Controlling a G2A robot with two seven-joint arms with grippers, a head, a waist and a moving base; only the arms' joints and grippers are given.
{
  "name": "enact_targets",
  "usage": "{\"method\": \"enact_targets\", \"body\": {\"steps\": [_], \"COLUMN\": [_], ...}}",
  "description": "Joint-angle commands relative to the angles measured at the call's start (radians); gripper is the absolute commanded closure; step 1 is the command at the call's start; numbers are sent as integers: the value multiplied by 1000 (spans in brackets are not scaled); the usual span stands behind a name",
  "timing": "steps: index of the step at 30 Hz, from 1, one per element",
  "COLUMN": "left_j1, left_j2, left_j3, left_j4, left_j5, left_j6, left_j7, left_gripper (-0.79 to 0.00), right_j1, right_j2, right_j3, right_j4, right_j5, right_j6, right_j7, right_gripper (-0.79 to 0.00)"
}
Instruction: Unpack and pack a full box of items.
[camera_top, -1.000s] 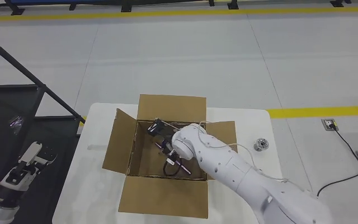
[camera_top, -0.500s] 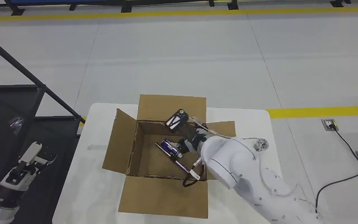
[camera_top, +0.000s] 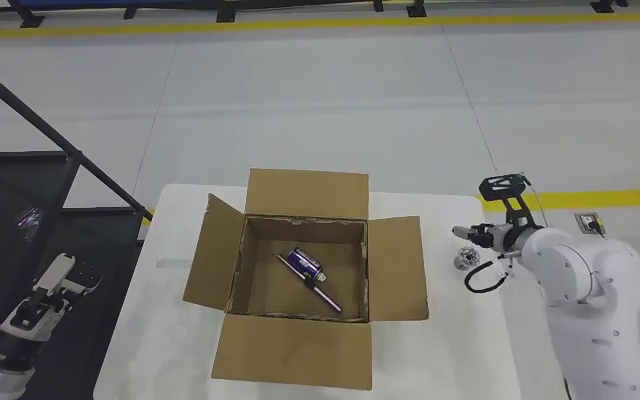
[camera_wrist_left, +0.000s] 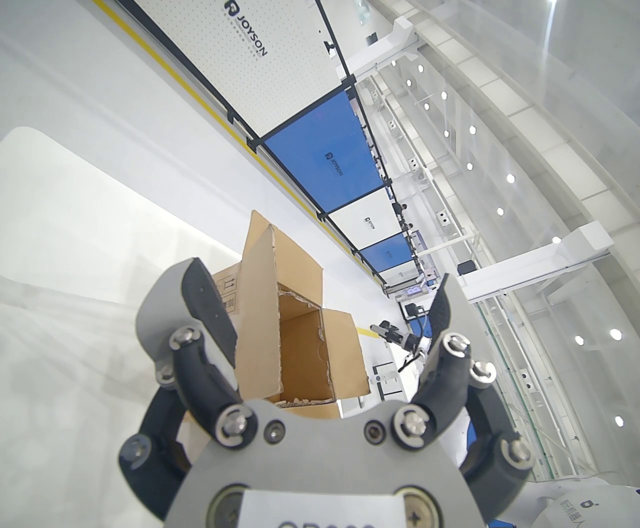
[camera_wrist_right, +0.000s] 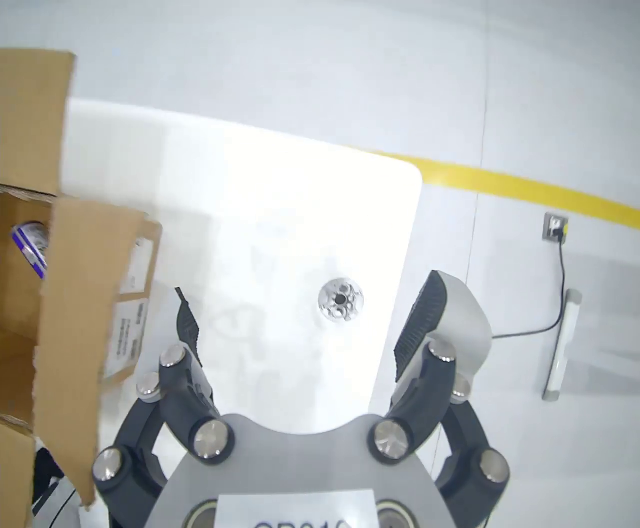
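**A:** Where does your box stand?

**B:** Your brown cardboard box (camera_top: 300, 285) sits mid-table on the smooth white table (camera_top: 175, 330) with rounded corners. All four flaps are folded outward, and their edges are ragged. A small blue cylinder (camera_top: 304, 264) lies on the box floor, with a thin dark stick (camera_top: 326, 296) slanting from it toward the near right corner.

**A:** Anything outside it?

**B:** You have a small round metal disc (camera_wrist_right: 340, 300), shiny and pierced with holes, flat on the table. It is right of the box and apart from the right flap.

**A:** And your grippers?

**B:** Your right gripper (camera_wrist_right: 307, 295) hangs over the disc. Its fingers are spread wide with nothing between them, and the black pads are ribbed. Your left gripper (camera_wrist_left: 320, 277) faces the box from the left, also spread and holding nothing.
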Motion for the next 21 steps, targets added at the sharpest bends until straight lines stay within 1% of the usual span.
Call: {"method": "enact_targets", "body": {"steps": [1,4,9,14,15,16,18,19,20,21], "left_j1": [0,0,0,0,0,0,0,0,0,0], "left_j2": [0,0,0,0,0,0,0,0,0,0], "left_j3": [0,0,0,0,0,0,0,0,0,0], "left_j4": [0,0,0,0,0,0,0,0,0,0], "left_j5": [0,0,0,0,0,0,0,0,0,0], "left_j6": [0,0,0,0,0,0,0,0,0,0], "left_j7": [0,0,0,0,0,0,0,0,0,0], "left_gripper": [-785,-785,-785,-785,-785,-785,-785,-785,-785,-785], "right_j1": [37,92,184,247,255,262,276,284,292,298], "right_j2": [0,-4,-16,-21,-22,-22,-24,-25,-26,-27], "right_j3": [-21,-69,-142,-172,-177,-182,-195,-201,-206,-212], "right_j4": [129,285,526,677,697,714,745,759,772,784], "right_j5": [1,16,14,53,55,58,62,64,65,64], "right_j6": [-19,-51,-54,-115,-120,-125,-133,-136,-137,-138], "right_j7": [13,2,-55,-97,-105,-108,-109,-107,-109,-110], "right_gripper": [-785,-785,-785,-785,-628,-388,-262,-169,-108,-74]}}
